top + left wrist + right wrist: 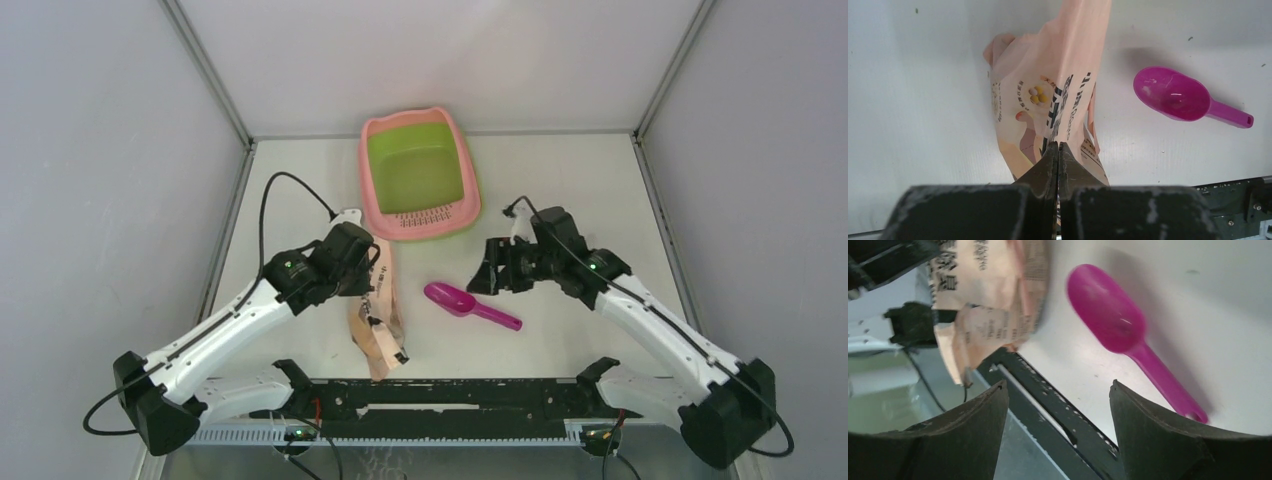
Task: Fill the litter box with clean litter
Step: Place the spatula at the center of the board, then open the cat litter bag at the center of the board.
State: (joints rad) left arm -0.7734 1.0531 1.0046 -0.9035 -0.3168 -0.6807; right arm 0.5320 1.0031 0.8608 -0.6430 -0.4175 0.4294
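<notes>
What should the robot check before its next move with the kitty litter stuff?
1. Litter box ready to fill: ok, it sits flat on the table and its green inside looks bare.
2. Right fingers free: ok, wide open with nothing between them.
3. Left fingers holding the bag: cannot tell; they are shut, with the bag right at their tips.
4. Bag opened for pouring: cannot tell.
5. Scoop out of the way: ok, lying on the table apart from the bag and the litter box.
</notes>
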